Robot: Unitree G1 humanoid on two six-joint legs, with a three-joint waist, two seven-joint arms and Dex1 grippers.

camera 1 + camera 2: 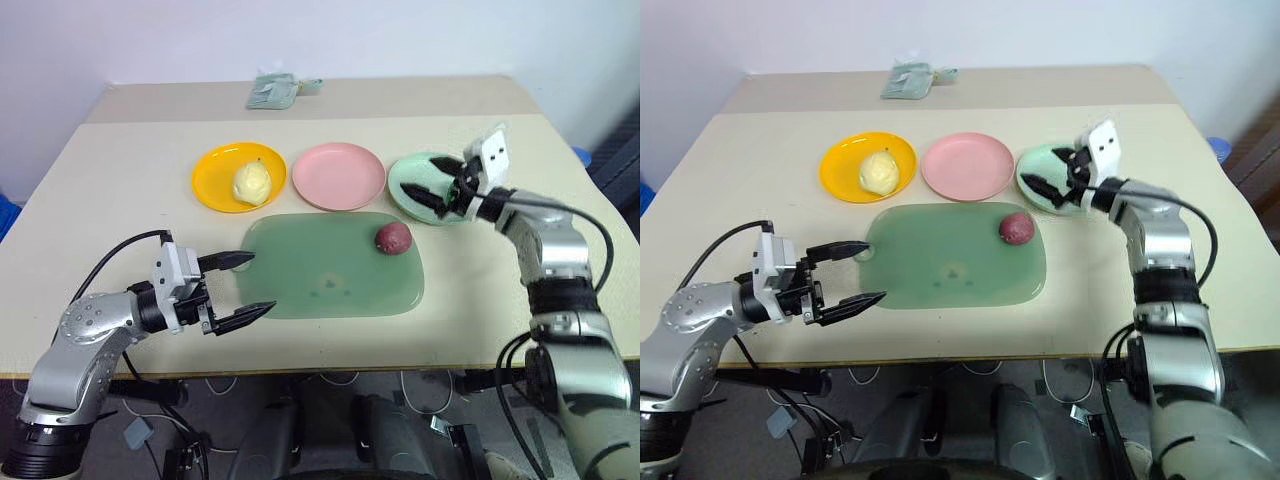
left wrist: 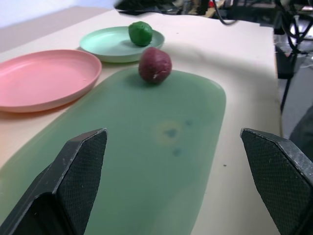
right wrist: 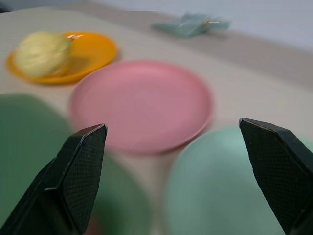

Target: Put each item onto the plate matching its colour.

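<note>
A pale yellow knobbly item (image 1: pixel 252 182) lies on the orange-yellow plate (image 1: pixel 214 178). The pink plate (image 1: pixel 338 176) holds nothing. On the mint green plate (image 2: pixel 107 45) sits the green item (image 2: pixel 141 33). My right gripper (image 1: pixel 432 181) hovers over that plate, open, with nothing between its fingers. The dark red-purple item (image 1: pixel 393 238) rests on the far right corner of the dark green mat (image 1: pixel 330 270). My left gripper (image 1: pixel 260 282) stands open at the mat's left edge, level, pointing toward the red item and well short of it.
A folded pale green cloth (image 1: pixel 275 90) lies at the back of the table. The three plates stand in a row behind the mat. The beige table (image 1: pixel 120 250) has bare room left of the mat and along its front edge.
</note>
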